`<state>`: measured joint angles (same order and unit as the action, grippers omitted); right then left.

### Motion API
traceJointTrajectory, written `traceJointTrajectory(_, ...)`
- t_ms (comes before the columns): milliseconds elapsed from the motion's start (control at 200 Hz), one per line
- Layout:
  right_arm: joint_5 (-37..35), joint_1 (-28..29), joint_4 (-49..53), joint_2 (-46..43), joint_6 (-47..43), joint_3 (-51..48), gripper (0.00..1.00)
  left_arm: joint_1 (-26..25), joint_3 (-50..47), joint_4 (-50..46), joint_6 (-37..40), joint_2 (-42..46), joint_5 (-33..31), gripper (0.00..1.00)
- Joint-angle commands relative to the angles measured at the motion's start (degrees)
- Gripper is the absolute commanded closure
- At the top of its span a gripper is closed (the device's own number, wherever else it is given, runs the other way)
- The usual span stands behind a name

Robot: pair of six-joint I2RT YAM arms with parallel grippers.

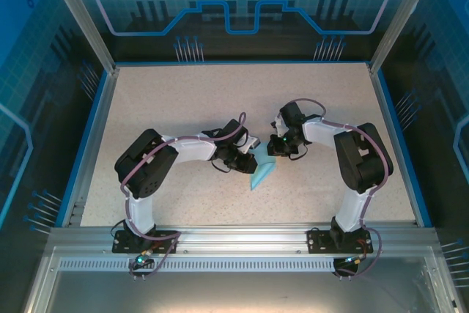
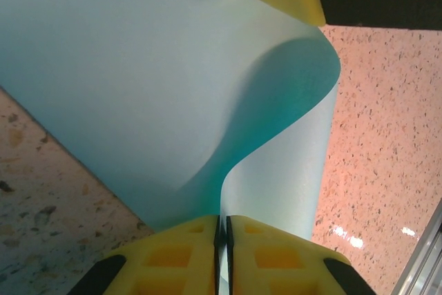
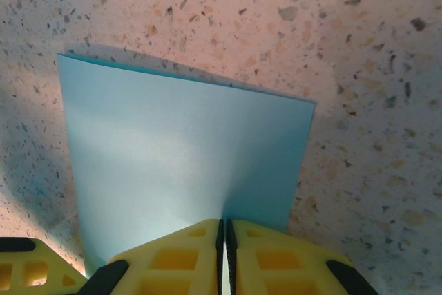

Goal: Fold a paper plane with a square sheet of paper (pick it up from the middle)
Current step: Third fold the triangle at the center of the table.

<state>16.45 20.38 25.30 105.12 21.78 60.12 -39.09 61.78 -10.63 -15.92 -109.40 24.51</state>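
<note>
Top external view showed the square sheet of paper (image 1: 261, 172), doubled over and bowed, near the middle of the speckled surface (image 1: 183, 100) between the two arms, with the left fingers (image 2: 181, 257) pinched tight on one edge and the right fingers (image 3: 181, 257) pinched tight on another.
</note>
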Motion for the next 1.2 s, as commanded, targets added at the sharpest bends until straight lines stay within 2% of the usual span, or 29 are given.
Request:
traceJointTrajectory(0, -0.8, 1.2, 2.7, -0.3, 0.0, -0.1, 0.87, 0.6, -0.8, 0.3, 0.7, -0.9, 1.2, 0.85)
traceJointTrajectory(645, -0.7, 1.3, 1.5, 0.7, 0.7, -1.5, 0.87, 0.6, -3.2, 1.5, -0.1, 1.5, 0.7, 0.84)
traceJointTrajectory(1195, -0.3, 1.3, 0.9, 0.8, 1.1, -2.0, 0.87, 0.5, -2.0, 1.5, 0.7, -0.6, 0.7, 0.82)
